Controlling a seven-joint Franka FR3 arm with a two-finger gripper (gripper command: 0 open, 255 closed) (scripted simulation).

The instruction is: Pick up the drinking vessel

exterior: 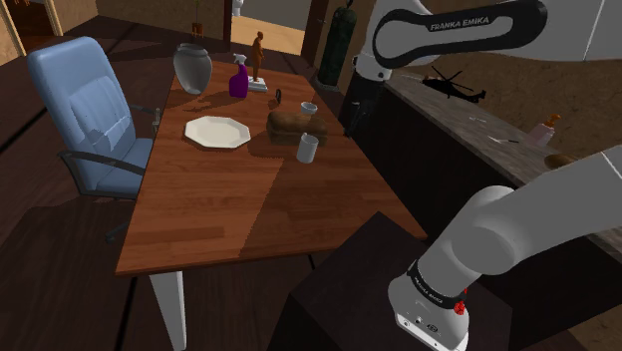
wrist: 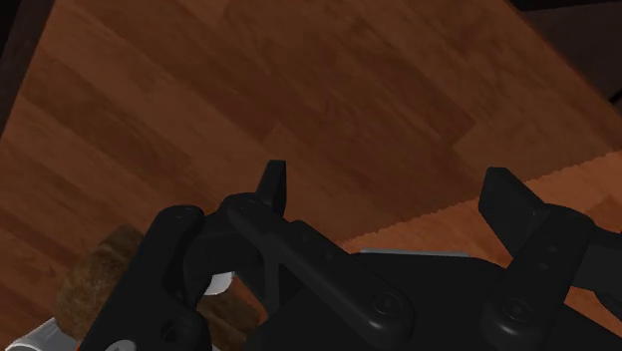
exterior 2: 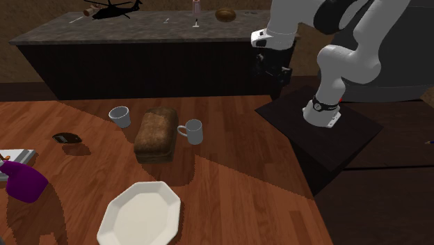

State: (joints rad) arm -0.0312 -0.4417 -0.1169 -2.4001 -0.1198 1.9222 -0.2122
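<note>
The jaws are hanging wide open, holding nothing. A grey mug (exterior 2: 193, 131) is sitting beside the brown loaf (exterior 2: 154, 134), on the table.

Mug (exterior 2: 193, 131) just beside loaf (exterior 2: 155, 133), on table (exterior 2: 236, 191)

In the wrist view the gripper (wrist: 389, 189) hides most of the loaf (wrist: 95, 284). The second exterior view's edges crop the plate (exterior 2: 139, 212) and purple bottle (exterior 2: 24, 184).
</note>
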